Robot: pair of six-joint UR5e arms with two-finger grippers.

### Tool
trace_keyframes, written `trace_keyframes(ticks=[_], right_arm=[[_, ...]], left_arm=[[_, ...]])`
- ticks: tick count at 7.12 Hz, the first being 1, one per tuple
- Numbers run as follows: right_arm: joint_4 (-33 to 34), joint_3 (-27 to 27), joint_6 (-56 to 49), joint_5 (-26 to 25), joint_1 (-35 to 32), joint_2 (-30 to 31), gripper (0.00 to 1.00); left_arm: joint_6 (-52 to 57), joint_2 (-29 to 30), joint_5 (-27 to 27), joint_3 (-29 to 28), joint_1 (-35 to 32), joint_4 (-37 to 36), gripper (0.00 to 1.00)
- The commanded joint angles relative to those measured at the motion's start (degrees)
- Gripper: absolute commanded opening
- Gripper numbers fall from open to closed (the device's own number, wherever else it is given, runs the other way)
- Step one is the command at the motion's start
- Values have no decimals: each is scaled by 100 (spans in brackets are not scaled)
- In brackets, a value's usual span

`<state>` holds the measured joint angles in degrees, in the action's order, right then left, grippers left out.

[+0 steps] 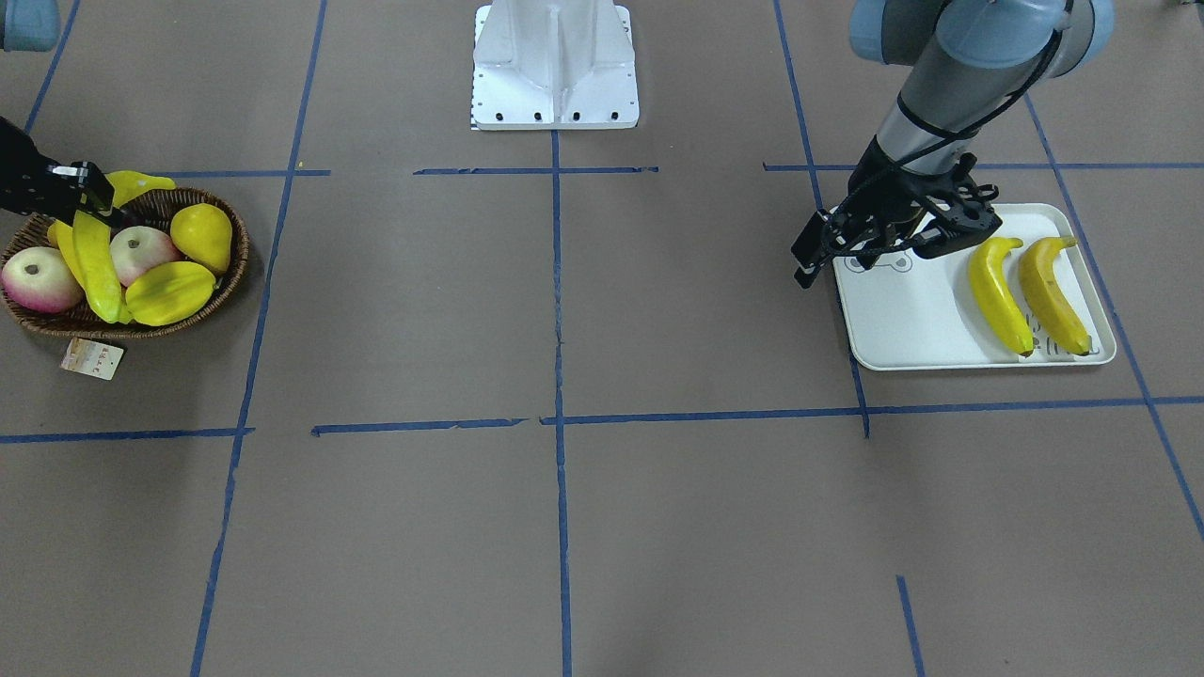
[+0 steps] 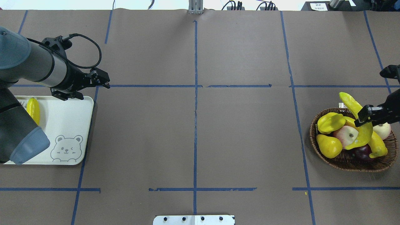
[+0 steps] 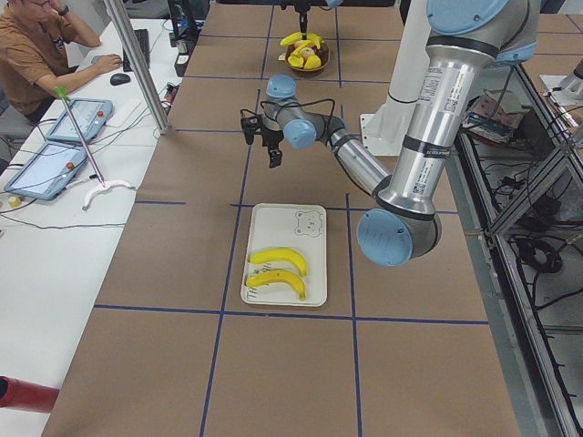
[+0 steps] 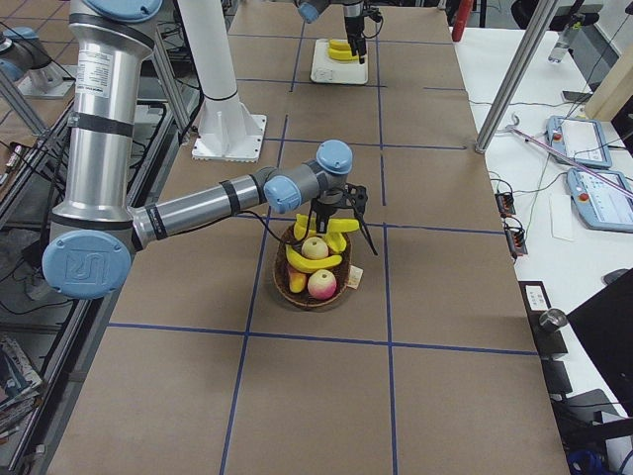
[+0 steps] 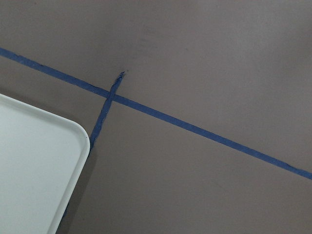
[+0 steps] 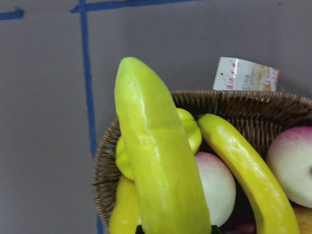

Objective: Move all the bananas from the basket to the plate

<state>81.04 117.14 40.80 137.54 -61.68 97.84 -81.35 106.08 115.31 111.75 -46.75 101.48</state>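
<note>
Two bananas (image 1: 999, 293) side by side on the plate (image 1: 894, 329), close together at the end away from the bear print (image 2: 66, 148), tips near the rim yet inside it. Bear print showing in full from overhead. Plate flat on the brown surface (image 1: 705, 527) at the robot's left end, inner short edge just beside one of the blue tape lines (image 2: 195, 125).

Just off the plate's far inner corner, above a crossing of tape, left claw (image 2: 106, 82) hovering with jaws apart, nothing between them. From its wrist camera, only that rounded corner and the taped surface.

At the opposite end, right claw (image 2: 361, 117) clamped across a third banana (image 6: 156, 161), lifted over the basket (image 2: 343, 164). Tilted, one tip raised well above the wicker rim, other end low over the fruit inside; touching or not, impossible to tell. Fourth banana (image 6: 248, 175) lying in the basket against pink-and-white apples (image 6: 217, 187), with a ridged starfruit (image 2: 330, 122) and a yellow pear (image 2: 329, 146) on the inner side. Paper tag (image 6: 246, 75) flat on the surface just outside the rim.

Basket and plate well apart, brown surface and tape lines between them, white robot base (image 1: 555, 66) at the middle of the robot's edge. Beyond the far edge, in a side view, a person (image 3: 32, 45) seated at a white desk (image 3: 55, 237).
</note>
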Motion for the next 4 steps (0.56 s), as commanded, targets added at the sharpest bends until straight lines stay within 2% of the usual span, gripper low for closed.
trace_keyframes(ticks=[1, 3, 4], right_arm=[[34, 126, 94, 264, -38, -926, 0], [35, -356, 260, 133, 777, -2088, 0], [35, -410, 975, -364, 1242, -2555, 0]], left_arm=[[-4, 26, 0, -21, 8, 4, 99], [-4, 394, 17, -153, 112, 13, 99], [-239, 683, 26, -179, 287, 74, 99]])
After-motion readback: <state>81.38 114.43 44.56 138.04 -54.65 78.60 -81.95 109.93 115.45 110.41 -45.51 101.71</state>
